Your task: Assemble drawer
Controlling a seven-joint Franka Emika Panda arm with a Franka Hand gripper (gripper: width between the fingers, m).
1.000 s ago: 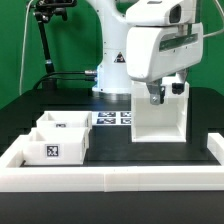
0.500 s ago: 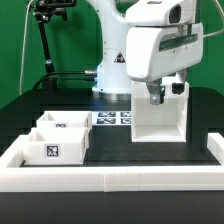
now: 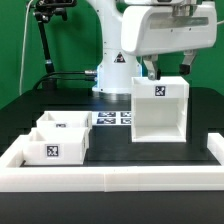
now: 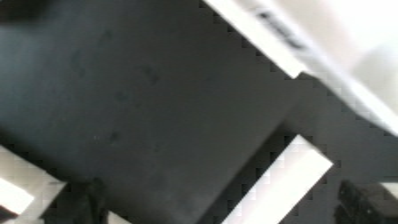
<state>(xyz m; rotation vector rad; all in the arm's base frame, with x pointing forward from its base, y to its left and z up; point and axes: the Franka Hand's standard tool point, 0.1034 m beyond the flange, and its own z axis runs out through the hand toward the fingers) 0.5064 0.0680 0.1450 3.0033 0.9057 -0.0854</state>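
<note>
Spread, empty fingers (image 3: 149,71) hover above the upright drawer shell (image 3: 160,115). At its nine o'clock, the front tray (image 3: 48,150) and rear tray (image 3: 65,124) sit uninserted. Assembly looks barely begun.

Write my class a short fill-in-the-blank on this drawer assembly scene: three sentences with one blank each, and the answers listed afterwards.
1. The gripper hovers ___ the tall shell.
2. Its jaws stand ___, with nothing held between them.
3. In the exterior view, ___ small trays sit to the left of the shell.

Missing words: above; open; two
</note>
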